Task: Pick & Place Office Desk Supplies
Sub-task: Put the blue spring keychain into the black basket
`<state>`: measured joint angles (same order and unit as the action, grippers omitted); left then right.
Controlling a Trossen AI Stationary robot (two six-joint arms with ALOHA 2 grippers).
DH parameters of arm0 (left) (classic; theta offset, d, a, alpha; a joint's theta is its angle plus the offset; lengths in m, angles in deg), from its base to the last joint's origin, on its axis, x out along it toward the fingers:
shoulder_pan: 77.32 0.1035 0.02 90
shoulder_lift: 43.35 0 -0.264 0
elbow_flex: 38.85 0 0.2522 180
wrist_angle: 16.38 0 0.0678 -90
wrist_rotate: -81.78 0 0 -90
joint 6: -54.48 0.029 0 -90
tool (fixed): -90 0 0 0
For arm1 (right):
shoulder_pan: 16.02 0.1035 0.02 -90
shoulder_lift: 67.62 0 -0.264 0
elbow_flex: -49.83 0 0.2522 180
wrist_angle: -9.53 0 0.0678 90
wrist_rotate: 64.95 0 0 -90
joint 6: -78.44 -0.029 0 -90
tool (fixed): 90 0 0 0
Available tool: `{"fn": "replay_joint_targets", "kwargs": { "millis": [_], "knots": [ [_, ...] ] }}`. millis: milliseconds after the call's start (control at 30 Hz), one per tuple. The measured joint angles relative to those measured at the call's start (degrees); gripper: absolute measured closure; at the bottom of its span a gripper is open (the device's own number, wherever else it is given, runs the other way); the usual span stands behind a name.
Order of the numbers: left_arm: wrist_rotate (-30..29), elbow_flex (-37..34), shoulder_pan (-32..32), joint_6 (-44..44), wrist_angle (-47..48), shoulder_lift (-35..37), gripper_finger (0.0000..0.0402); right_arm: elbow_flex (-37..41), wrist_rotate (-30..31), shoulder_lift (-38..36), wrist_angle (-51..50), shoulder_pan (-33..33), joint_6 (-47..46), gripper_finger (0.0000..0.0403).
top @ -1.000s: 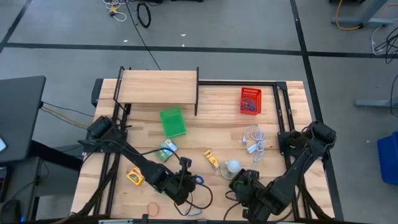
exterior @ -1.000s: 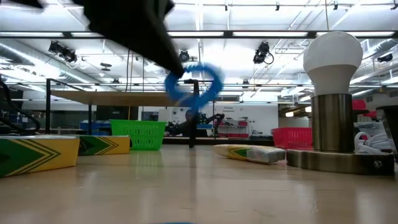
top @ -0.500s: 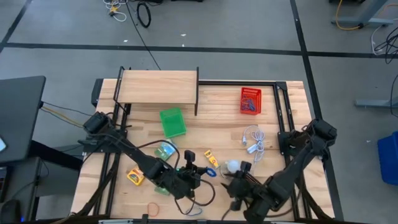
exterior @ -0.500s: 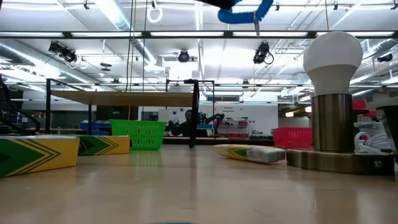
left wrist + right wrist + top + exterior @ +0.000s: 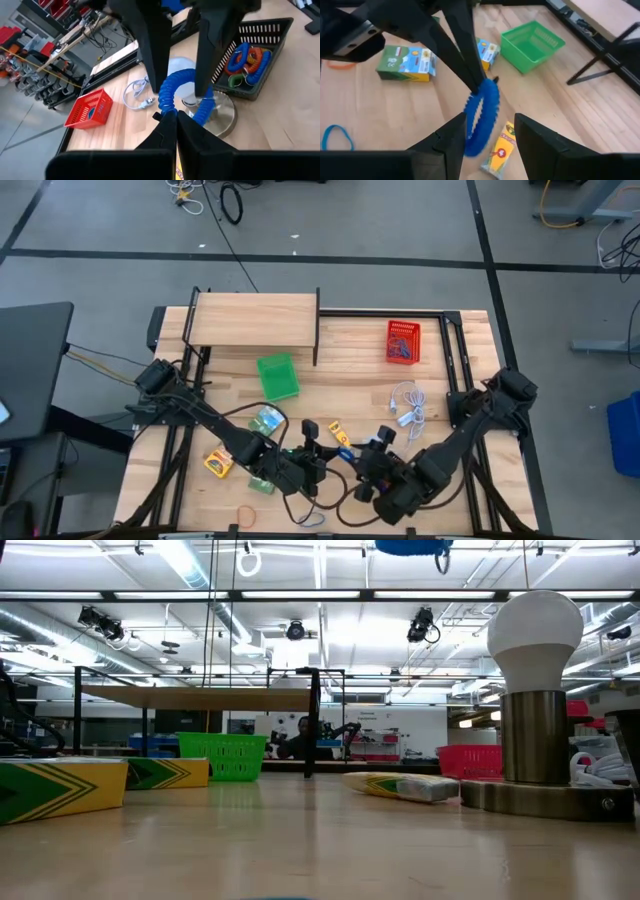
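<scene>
A blue coiled loop [image 5: 175, 87] hangs high above the table's near middle, with my left gripper [image 5: 172, 114] shut on it. The loop also shows at the top edge of the low view [image 5: 410, 546]. My right gripper [image 5: 490, 117] is open, its two fingers standing on either side of the loop [image 5: 481, 117]; whether they touch it I cannot tell. A green packet [image 5: 266, 421], a yellow packet [image 5: 218, 464] and a small yellow piece [image 5: 502, 145] lie flat on the table. A black basket [image 5: 272, 30] holds several coloured loops. My left gripper pinches one spot of the loop's coil [image 5: 167, 106] between its two fingertips. The fingers come from the table's left, slanting a little downward. The loop is lifted clear of the table and stands out beyond the fingertips as a ring.
A green basket [image 5: 277, 376] and a red basket [image 5: 403, 341] stand farther back, and a wooden shelf [image 5: 255, 318] stands at the far left. A white bulb on a metal base [image 5: 535, 630] and a white cord [image 5: 410, 408] are at the right. An orange loop [image 5: 246, 515] lies near the front edge.
My left gripper has risen with the blue loop, which went from mid-height to the top edge of the low view, and has tipped toward level. My right gripper has moved toward the table's left and turned, bringing its open fingers around the loop.
</scene>
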<state>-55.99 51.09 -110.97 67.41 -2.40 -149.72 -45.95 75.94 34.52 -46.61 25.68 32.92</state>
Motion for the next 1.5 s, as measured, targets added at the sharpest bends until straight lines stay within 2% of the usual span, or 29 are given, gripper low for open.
{"fn": "replay_joint_targets", "kwargs": {
  "millis": [133,200,267,367,400,500,633,900,1067,1167,1300,1500],
  "knots": [
    [0.19,0.00,-0.05,1.36,-1.03,-0.02,0.0401,0.00,-3.07,0.00,2.91,-1.58,3.65,0.0234],
    [0.19,0.00,-0.12,2.25,-1.87,-0.02,0.0401,0.00,-3.80,0.02,3.52,-2.11,5.31,0.0251],
    [0.72,0.00,-0.11,2.73,-2.20,-0.02,0.0401,0.00,-5.74,0.02,3.79,-2.65,6.54,0.0289],
    [1.94,0.00,-0.11,2.95,-2.18,-0.02,0.0400,0.00,-9.22,0.02,4.11,-3.13,9.10,0.0373],
    [2.56,0.00,-0.11,3.14,-2.06,-0.02,0.0399,0.00,-9.56,0.02,4.32,-3.14,9.97,0.0382],
    [4.84,0.00,-0.30,3.54,-1.91,-0.02,0.0386,0.00,-9.70,0.04,4.86,-3.10,10.42,0.0380],
    [4.28,0.00,-1.37,4.02,-1.91,-0.02,0.0345,0.00,-9.70,0.04,4.85,-2.55,10.61,0.0384],
    [3.43,0.00,-3.75,2.61,0.36,1.44,0.0201,0.00,-10.05,0.04,4.90,-1.09,10.32,0.0384],
    [-0.18,0.00,-4.26,-1.64,7.30,1.94,0.0118,0.00,-14.24,0.07,3.96,0.33,7.58,0.0384],
    [-0.16,0.00,-4.12,-6.02,12.99,2.23,0.0101,0.00,-19.43,0.06,1.69,1.59,3.68,0.0385],
    [-0.26,-0.01,-3.57,-11.01,20.18,2.25,0.0100,0.00,-26.99,0.07,-4.59,3.52,-4.63,0.0385],
    [-0.27,0.00,-3.37,-13.90,25.21,2.25,0.0103,0.00,-37.17,0.07,-15.85,6.07,-16.29,0.0385]
  ]
}}
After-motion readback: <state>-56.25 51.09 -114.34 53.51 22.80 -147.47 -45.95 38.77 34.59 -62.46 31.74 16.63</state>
